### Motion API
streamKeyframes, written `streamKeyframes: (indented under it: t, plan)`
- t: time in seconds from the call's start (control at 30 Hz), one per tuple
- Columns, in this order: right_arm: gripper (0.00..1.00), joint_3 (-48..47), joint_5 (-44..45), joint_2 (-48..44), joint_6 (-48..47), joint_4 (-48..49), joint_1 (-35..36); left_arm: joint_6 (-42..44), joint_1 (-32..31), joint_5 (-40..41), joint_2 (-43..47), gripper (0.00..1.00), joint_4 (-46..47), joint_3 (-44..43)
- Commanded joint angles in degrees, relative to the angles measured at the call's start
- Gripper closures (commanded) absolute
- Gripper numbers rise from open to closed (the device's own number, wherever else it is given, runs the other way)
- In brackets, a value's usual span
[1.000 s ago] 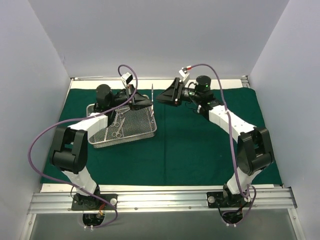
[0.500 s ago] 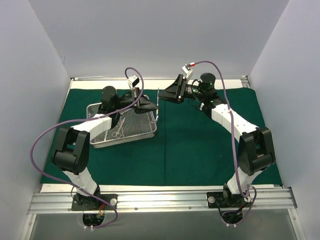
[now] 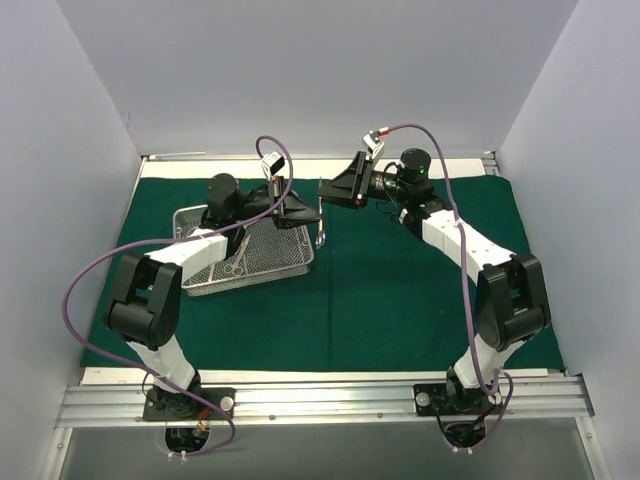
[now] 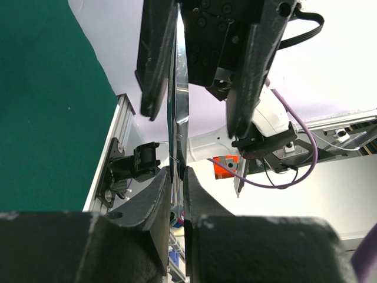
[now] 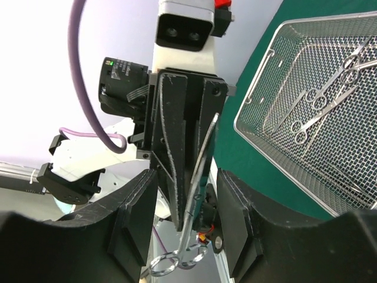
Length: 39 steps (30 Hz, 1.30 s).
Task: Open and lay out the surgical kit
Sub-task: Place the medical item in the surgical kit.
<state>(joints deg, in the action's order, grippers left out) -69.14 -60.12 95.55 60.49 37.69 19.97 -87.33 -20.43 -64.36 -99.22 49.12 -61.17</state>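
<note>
A dark green cloth [image 3: 400, 300] lay flat over the table, seen from above. On its left part sat a rectangular silver wire-mesh tray [image 3: 250, 279], turned slightly askew. Several slim steel ring-handled instruments [image 3: 232, 262] lay flat on the tray's floor (the right wrist view showed at least three, scissor-like, at differing angles).

The left gripper [image 3: 312, 211] hovered just past the tray's right rim. Its fingers were pressed together on one more instrument [image 3: 319, 226], lifted clear of the cloth. This one appeared roughly upright, with its thin shaft above the fingers and its ring handles at the lower end. In the left wrist view the shaft looked bright and mirror-like, pinched between the two dark fingertips.

The right gripper [image 3: 326, 190] faced the left one from the other side, above the rear middle of the cloth. Its jaws were spread, with one finger on each side of the shaft's upper part. Whether either finger touched the steel could not be told.
</note>
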Motion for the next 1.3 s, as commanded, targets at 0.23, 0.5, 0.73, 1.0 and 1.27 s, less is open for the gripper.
streamKeyframes:
  t: [0.23,0.5,0.73,1.0,1.27]
  plan:
    - [0.56,1.2,-2.2,-0.8,0.9,5.7,-0.2,-0.5,-0.7,0.4,0.8,0.98,4.7,-1.8]
    - [0.81,2.7,-3.0,1.2,7.6,15.5,0.2,-0.9,-1.0,0.1,-0.4,0.98,4.8,-2.6]
    - [1.00,2.6,0.4,1.1,5.9,10.4,0.7,-1.7,-0.8,-0.5,-1.7,0.98,5.7,-4.7]
    - [1.00,1.6,-1.7,-0.2,3.3,6.0,-0.3,1.8,1.4,-2.3,-0.4,0.55,3.1,-3.5]
    - [1.00,-0.9,0.6,-0.3,7.3,10.1,-0.5,3.3,-2.7,-1.6,-1.3,0.49,2.1,-3.0]
